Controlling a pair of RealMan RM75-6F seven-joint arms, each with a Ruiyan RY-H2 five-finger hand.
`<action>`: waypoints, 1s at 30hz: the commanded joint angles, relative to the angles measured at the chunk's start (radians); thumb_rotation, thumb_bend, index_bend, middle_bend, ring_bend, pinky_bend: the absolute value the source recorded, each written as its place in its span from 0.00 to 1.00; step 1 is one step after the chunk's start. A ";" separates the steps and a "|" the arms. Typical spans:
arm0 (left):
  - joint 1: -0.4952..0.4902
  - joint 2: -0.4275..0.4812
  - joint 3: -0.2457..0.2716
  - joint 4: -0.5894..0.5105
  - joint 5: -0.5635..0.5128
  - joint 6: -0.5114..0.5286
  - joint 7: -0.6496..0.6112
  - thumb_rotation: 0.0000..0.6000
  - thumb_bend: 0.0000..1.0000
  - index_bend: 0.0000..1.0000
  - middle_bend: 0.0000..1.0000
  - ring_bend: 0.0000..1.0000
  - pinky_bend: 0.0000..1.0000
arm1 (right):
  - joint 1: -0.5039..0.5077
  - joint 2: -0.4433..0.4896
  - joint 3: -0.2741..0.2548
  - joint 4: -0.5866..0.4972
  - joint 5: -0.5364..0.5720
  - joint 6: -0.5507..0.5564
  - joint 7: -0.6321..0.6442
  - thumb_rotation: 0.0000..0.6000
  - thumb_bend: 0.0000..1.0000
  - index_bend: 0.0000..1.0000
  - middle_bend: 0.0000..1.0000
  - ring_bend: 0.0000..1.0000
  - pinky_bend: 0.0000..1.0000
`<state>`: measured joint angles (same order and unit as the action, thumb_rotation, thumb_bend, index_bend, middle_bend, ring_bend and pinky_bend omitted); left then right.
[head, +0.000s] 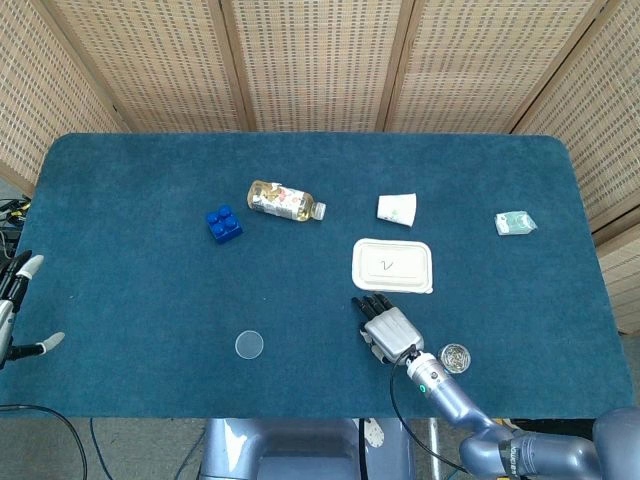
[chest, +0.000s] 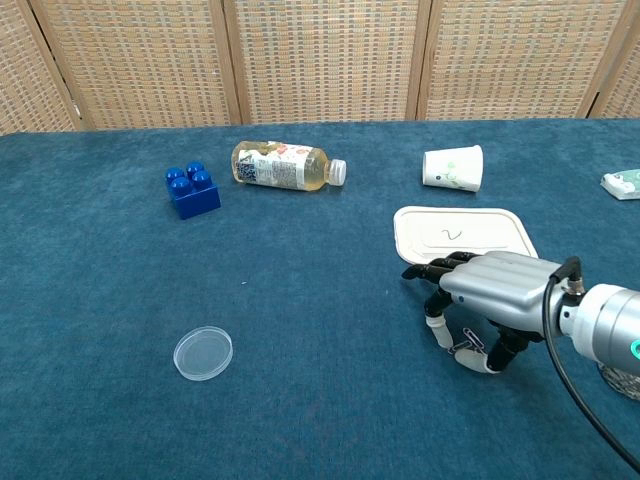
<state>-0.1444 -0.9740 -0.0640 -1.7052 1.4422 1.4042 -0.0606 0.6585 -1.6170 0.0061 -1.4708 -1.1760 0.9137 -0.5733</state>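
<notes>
Paper clip (chest: 466, 346): on the bench (chest: 300, 300), just in front of the white lid (chest: 460, 230). My right robot hand (chest: 487, 295) arches over it, fingertips seemingly pinching it; left robot hand (head: 15, 310) spread, idle.

The right hand (chest: 487, 296) pinches a paper clip (chest: 467, 343) off the blue cloth, just below the white lid (chest: 460, 228).

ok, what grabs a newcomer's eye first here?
The silver right robot hand, palm down at the near edge of the blue table, fingertips around a small paper clip. Just beyond it lies a white lidded tray; a tipped bottle lies further left.
</notes>
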 joint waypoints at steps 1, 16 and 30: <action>0.000 -0.001 0.000 0.001 0.000 0.000 0.000 1.00 0.00 0.00 0.00 0.00 0.00 | -0.001 -0.001 -0.001 0.004 -0.004 0.001 0.004 1.00 0.41 0.58 0.03 0.00 0.01; -0.001 -0.002 0.000 0.000 -0.002 -0.002 0.005 1.00 0.00 0.00 0.00 0.00 0.00 | -0.016 -0.019 -0.008 0.057 -0.061 0.017 0.073 1.00 0.41 0.65 0.05 0.00 0.03; -0.002 -0.003 0.001 -0.001 0.000 -0.002 0.008 1.00 0.00 0.00 0.00 0.00 0.00 | -0.024 0.002 -0.001 0.037 -0.097 0.036 0.092 1.00 0.41 0.65 0.05 0.00 0.03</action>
<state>-0.1459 -0.9766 -0.0630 -1.7063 1.4424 1.4022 -0.0525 0.6345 -1.6153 0.0049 -1.4334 -1.2728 0.9496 -0.4808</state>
